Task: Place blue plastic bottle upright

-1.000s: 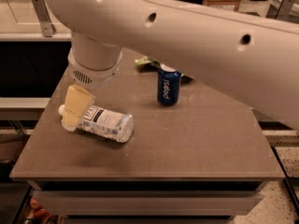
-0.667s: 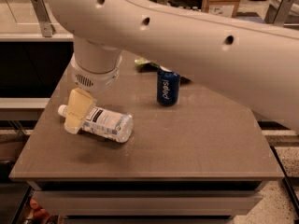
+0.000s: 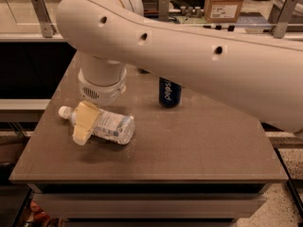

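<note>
On table (image 3: 189,145), left — gripper (image 3: 83,126) has lowered onto lying bottle (image 3: 113,126); whether it grips, cannot tell — uprighting pending.

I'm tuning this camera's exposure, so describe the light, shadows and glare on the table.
Camera view: light falls from above, brightening the arm on top; a shadow lies on the table in front of the blue plastic bottle, where the claw sits over its neck end; same view: the Pepsi can stands dark beneath the arm, the table shows no strong glare.
</note>
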Robot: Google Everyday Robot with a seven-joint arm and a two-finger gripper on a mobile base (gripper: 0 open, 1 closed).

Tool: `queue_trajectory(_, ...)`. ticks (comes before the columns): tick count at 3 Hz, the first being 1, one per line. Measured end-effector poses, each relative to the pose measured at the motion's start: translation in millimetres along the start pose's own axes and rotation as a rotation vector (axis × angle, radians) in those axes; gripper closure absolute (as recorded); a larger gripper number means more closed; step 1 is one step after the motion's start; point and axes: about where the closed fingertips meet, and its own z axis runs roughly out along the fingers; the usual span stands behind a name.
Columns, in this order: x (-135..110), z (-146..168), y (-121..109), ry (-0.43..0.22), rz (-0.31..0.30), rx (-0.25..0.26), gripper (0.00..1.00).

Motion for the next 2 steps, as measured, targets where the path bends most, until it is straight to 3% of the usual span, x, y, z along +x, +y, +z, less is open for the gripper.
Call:
queue_trajectory(1, 1.7, 5.5, 6.6, 0.044, 0.005, 0.026, 0.15)
queue_trajectory(2, -2.9, 2.2, 12.8, 0.081, -0.001, 0.058, 0.38)
